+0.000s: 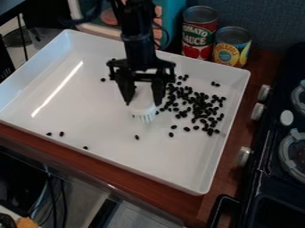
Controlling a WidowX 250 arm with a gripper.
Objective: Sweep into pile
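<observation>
Shallow white tray [113, 118], smooth and rectangular with raised walls, on a reddish-brown bench [140, 180]. Inside, glossy black beans [205, 108] form a loose, uneven patch toward the tray's stove side; a few strays lie near the opposite end of its front wall. The hand [143, 100], over the middle of the tray, is clamped on a white brush [142, 108], bristles downward, beside the patch. Behind the tray I see two cylindrical metal cans, one red-labelled [198, 39], one yellow-and-blue [231, 50]. Alongside the tray: a black stove [268, 189] with pale round knobs [258, 111].
</observation>
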